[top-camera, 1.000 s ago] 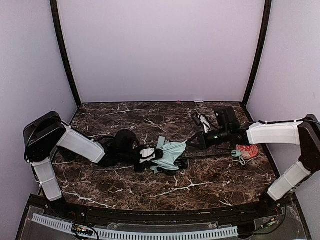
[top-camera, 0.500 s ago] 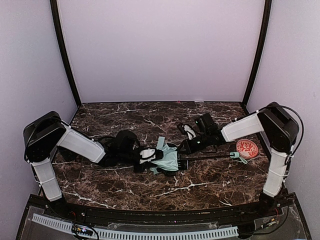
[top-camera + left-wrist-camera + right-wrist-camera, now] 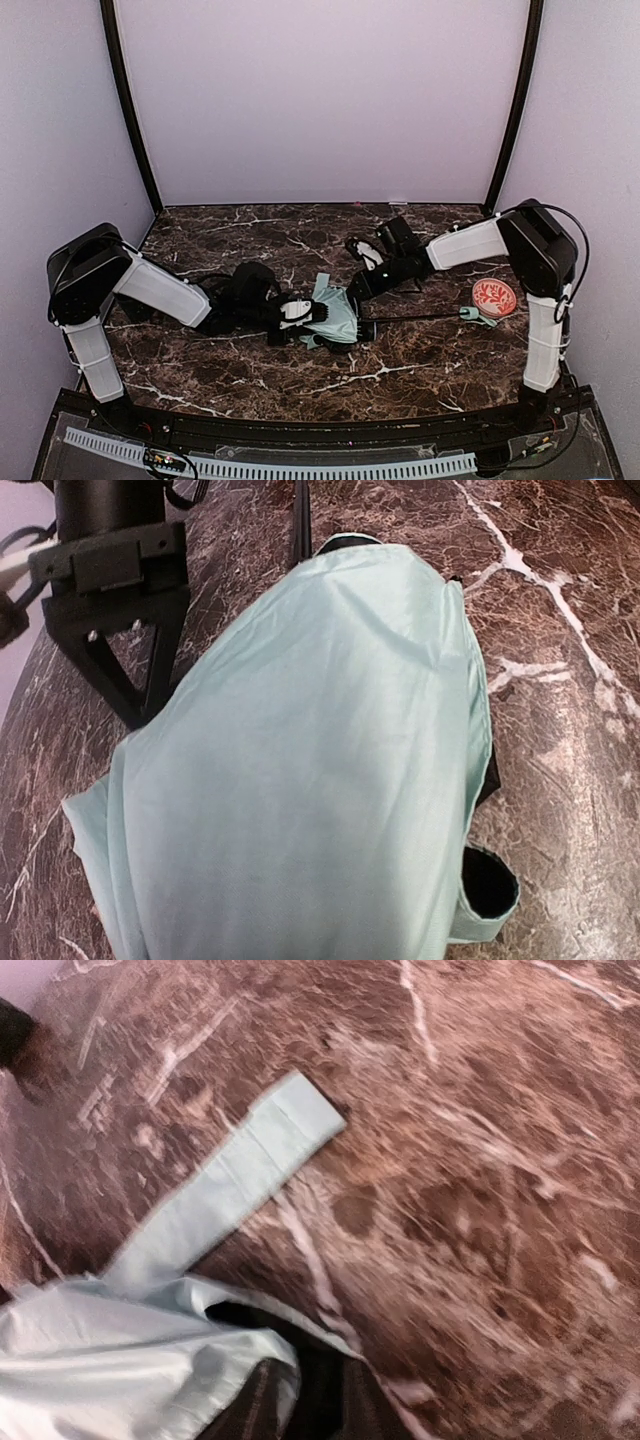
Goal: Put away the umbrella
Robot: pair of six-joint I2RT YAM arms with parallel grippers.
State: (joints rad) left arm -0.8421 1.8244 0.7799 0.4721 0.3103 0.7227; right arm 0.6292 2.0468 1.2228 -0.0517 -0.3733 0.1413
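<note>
Umbrella: the umbrella [image 3: 338,318] lies in the middle of the tabletop [image 3: 250,380]. Its mint cloth is gathered in a loose bundle, and its thin black shaft runs right to the small handle [image 3: 470,313].
Done so far: we judge the canopy collapsed, with the cloth bunched around the ribs.
Not yet done: the shaft looks fully drawn out and the cloth is not wrapped. The closing strap [image 3: 235,1170] lies flat and unfastened on the tabletop.
Left gripper: the left gripper [image 3: 303,311] sits at the bundle's left end, clamped on the cloth as the top view shows it. In its own wrist view the cloth hides the fingers.
Right gripper: the right gripper [image 3: 355,292] hangs just beside the bundle's upper right. It is partly open, and we see nothing in it.
Ball: the ball [image 3: 494,296] rests near the handle at the right.
Progress: roughly midway, in our judgement.
</note>
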